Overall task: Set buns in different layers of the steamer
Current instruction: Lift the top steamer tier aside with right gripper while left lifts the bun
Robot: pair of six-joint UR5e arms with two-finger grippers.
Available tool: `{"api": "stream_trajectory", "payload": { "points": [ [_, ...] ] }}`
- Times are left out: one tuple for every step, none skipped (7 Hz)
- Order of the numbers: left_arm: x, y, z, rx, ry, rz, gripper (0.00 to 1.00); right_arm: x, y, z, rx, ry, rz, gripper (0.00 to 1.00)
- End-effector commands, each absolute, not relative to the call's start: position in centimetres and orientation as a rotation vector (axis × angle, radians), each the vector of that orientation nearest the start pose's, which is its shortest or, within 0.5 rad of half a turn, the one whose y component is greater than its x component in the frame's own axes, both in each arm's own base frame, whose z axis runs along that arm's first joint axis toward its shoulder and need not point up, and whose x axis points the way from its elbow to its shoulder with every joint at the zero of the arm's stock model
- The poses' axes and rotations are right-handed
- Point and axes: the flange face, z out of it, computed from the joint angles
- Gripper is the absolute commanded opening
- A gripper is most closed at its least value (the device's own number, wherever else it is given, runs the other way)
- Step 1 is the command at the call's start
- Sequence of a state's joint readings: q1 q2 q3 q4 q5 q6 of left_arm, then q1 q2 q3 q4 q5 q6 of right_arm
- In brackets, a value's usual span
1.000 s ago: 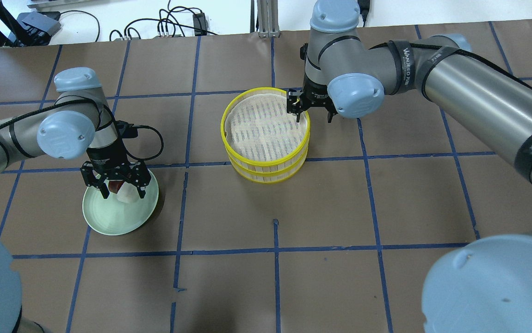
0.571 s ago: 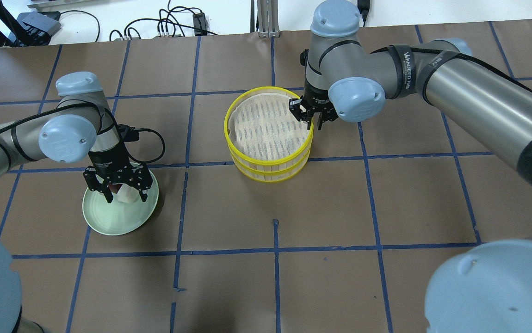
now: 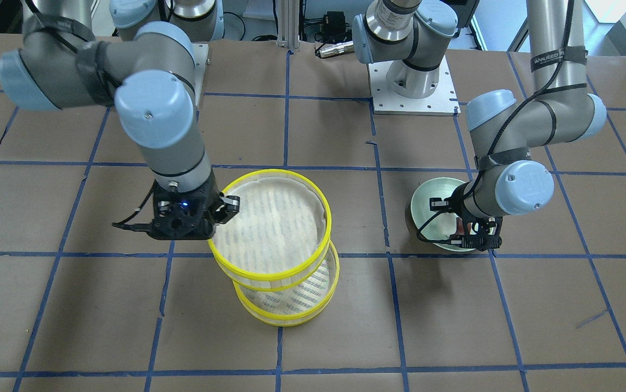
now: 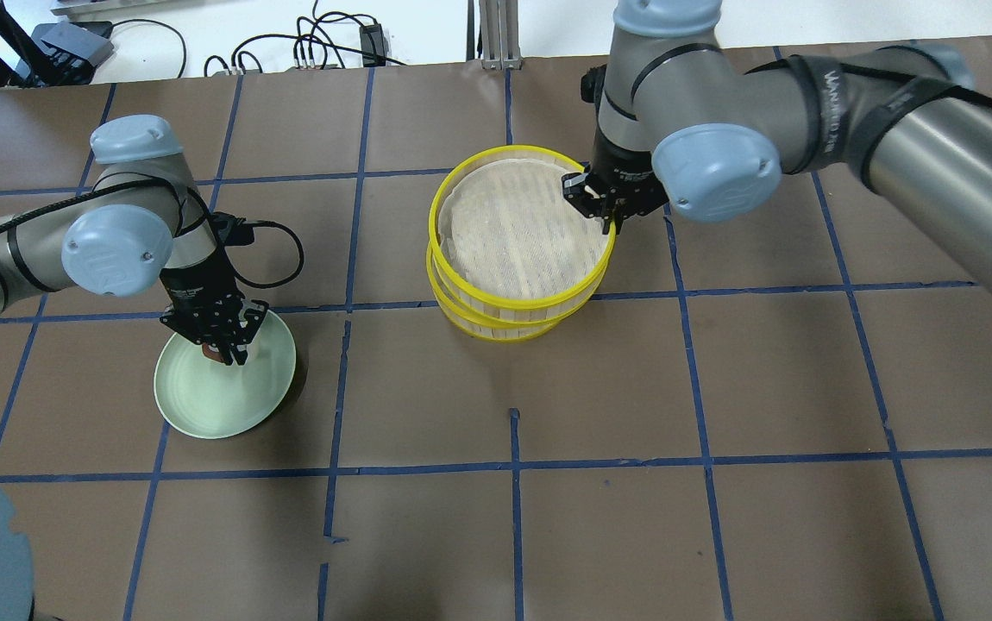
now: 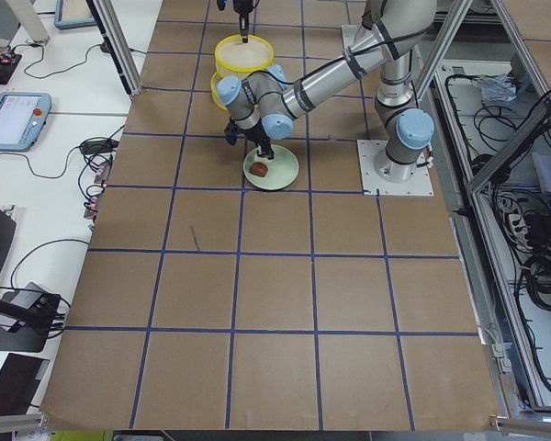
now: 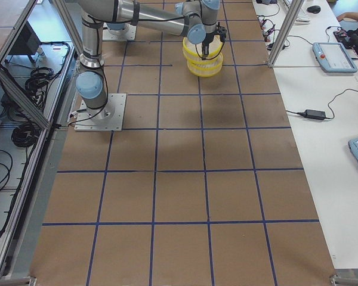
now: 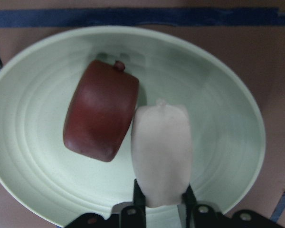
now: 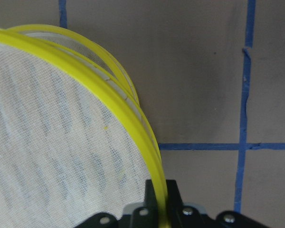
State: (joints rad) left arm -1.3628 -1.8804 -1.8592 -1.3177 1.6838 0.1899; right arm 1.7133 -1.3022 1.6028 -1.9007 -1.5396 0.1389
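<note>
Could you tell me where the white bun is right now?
In the left wrist view the white bun lies on the pale green plate, against the reddish-brown bun, with the left gripper closing on its near end.

On the left, the right gripper is pinching the yellow rim of the upper tray, holding it raised off-centre over the lower tray. On the right, the left gripper is reaching onto a white bun and a red bun in a green plate.
</note>
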Motion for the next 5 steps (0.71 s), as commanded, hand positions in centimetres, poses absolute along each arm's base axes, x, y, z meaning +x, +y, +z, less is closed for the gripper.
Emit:
{"api": "stream_trajectory", "payload": {
  "points": [
    [-1.7,-54.5,29.7,0.02,3.055,0.303,0.0,11.1,-57.3,41.2,0.005,3.101,-0.029,0.1],
    [-3.6,-54.9,32.5,0.05,3.076,0.218,0.0,7.2,-57.5,42.2,-0.075,3.101,0.006,0.1],
    [-7.8,-54.7,34.5,0.096,3.16,0.119,0.0,2.8,-57.7,42.1,-0.019,3.104,0.032,0.1],
    [-12.6,-54.7,35.8,-0.012,3.252,0.048,0.0,-0.4,-57.7,42.0,-0.11,3.097,0.033,0.1],
    [-17.5,-54.6,36.4,-0.074,3.294,-0.031,0.0,-1.0,-57.8,41.4,-0.135,3.104,0.046,0.1]
  ]
}}
